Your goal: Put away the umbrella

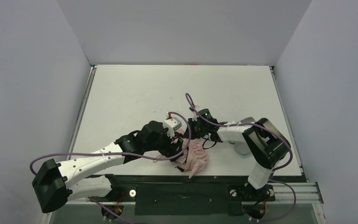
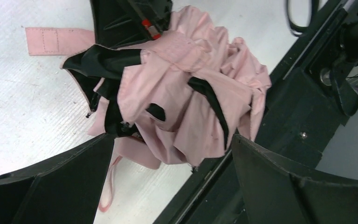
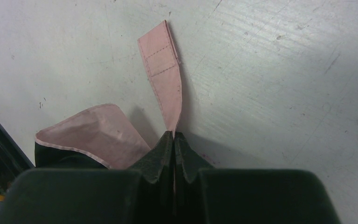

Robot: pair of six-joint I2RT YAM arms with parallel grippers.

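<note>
Umbrella (image 1: 193, 157): crumpled, at 6 o'clock on table (image 1: 135, 93).
Left gripper (image 2: 171, 140): fingers apart beside umbrella.
Right gripper (image 3: 173, 140): clamped on strap (image 3: 163, 70).

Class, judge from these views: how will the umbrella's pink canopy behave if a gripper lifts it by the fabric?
Probably floppy: the umbrella canopy lies crumpled in loose folds, so it would likely sag and drape. The closure strap, pinched in the right gripper, looks thin and twisted, so pulling it may shift fabric before the whole umbrella.
</note>
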